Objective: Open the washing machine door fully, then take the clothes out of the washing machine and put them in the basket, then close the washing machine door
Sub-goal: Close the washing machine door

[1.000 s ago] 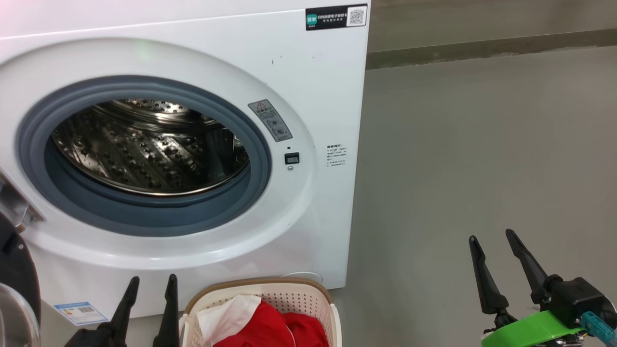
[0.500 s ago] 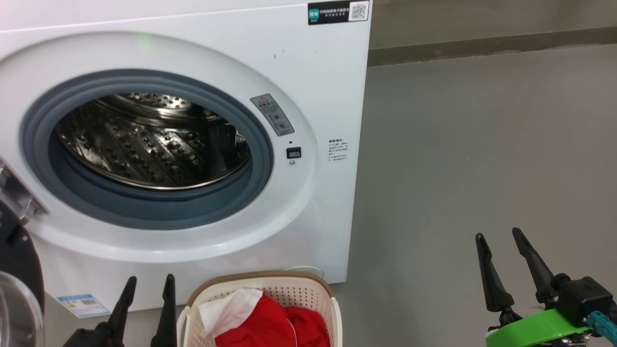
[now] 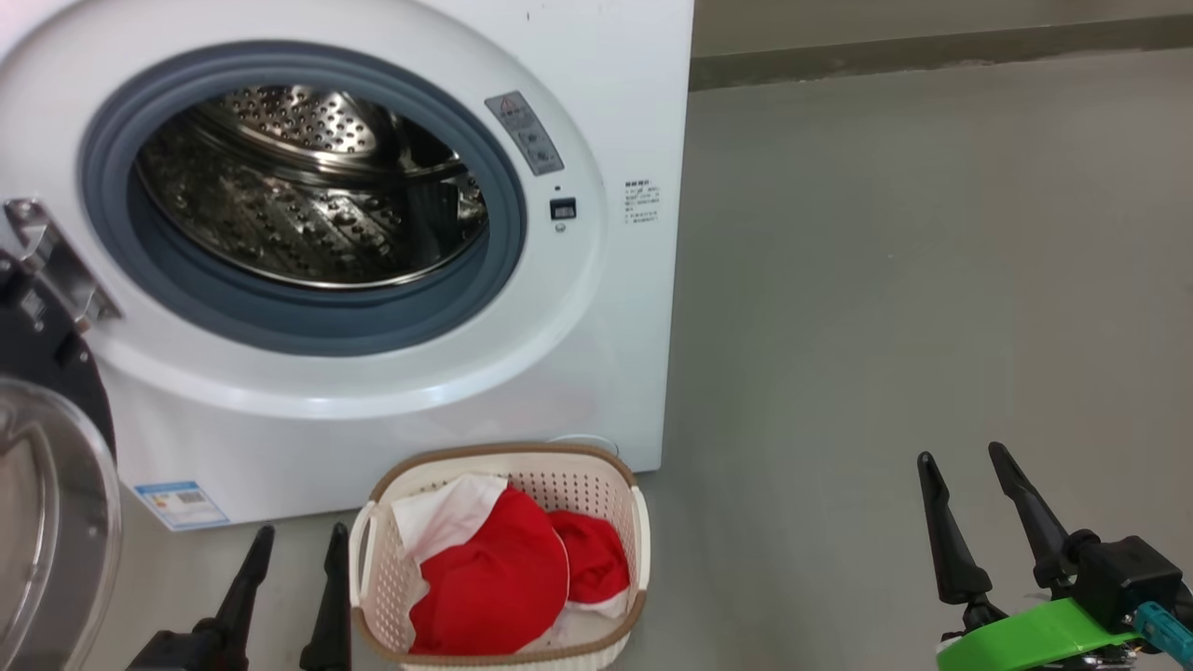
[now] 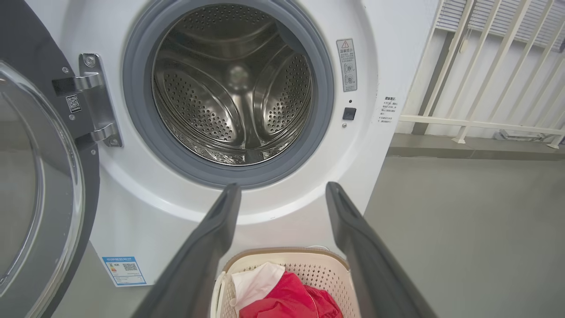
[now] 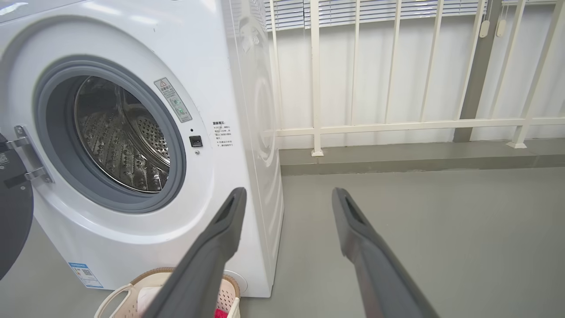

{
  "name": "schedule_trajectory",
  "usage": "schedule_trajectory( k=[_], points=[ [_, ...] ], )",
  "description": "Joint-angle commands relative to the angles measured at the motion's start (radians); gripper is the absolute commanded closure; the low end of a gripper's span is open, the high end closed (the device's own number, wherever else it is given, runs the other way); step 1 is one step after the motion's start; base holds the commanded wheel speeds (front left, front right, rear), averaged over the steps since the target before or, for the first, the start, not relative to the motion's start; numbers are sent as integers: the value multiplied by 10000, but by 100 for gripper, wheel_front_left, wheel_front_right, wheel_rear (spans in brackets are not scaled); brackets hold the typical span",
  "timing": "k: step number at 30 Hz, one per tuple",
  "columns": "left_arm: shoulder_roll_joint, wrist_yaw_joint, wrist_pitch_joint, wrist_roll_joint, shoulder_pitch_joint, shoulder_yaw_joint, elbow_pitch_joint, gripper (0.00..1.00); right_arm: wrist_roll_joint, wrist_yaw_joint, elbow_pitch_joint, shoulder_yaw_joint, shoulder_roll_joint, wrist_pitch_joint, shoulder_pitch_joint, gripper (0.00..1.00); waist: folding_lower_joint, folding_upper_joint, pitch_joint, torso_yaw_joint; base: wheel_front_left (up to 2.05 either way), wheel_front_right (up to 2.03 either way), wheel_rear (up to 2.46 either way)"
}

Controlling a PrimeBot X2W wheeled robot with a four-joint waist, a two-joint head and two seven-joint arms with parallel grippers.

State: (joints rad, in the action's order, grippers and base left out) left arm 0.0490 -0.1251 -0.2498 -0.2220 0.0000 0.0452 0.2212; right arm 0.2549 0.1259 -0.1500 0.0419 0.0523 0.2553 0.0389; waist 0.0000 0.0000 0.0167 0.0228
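The white washing machine (image 3: 606,93) stands at the left with its steel drum (image 3: 308,186) bare inside. The washing machine door (image 3: 47,522) hangs swung open at the far left, glass bowl facing me; in the left wrist view the door (image 4: 39,176) is on its hinge. The cream basket (image 3: 503,457) sits on the floor before the machine, holding the red and white clothes (image 3: 494,578). My left gripper (image 3: 301,533) is open just left of the basket, and my right gripper (image 3: 960,453) is open over bare floor far to the right. Both are empty.
Grey floor (image 3: 885,280) stretches right of the machine to a low kerb (image 3: 932,51). A white railing (image 5: 397,126) runs behind the kerb. The basket's rim (image 4: 282,252) lies between and below my left fingers in the left wrist view.
I have rolled back from the machine, so the machine sits higher in the picture and the whole basket shows. Both grippers stay open.
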Motion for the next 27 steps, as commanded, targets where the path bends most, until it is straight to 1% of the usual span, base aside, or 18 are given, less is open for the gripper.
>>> schedule_trajectory(
  k=[1, 8, 20, 27],
  points=[
    [183, -55, -120, -109, -240, 278, -319, 0, 36, 48, 216, -231, 64, 65, -258, 0, 0, 0, -1, -7, -129, 129, 0],
    [212, -55, -120, -72, -204, 286, -368, 0, 25, 48, 189, -252, 42, 65, -275, 0, 0, 0, 19, -37, -74, 74, 0],
    [146, -55, -120, 14, -198, 261, -364, 0, -9, 48, 156, -299, 21, 65, -264, 0, 0, 0, 36, -119, -2, 2, 0],
    [121, -43, -120, 150, -234, 316, -316, 0, -41, 48, 140, -383, 41, 65, -193, 0, 0, 0, 72, -401, 0, 0, 0]
  ],
)
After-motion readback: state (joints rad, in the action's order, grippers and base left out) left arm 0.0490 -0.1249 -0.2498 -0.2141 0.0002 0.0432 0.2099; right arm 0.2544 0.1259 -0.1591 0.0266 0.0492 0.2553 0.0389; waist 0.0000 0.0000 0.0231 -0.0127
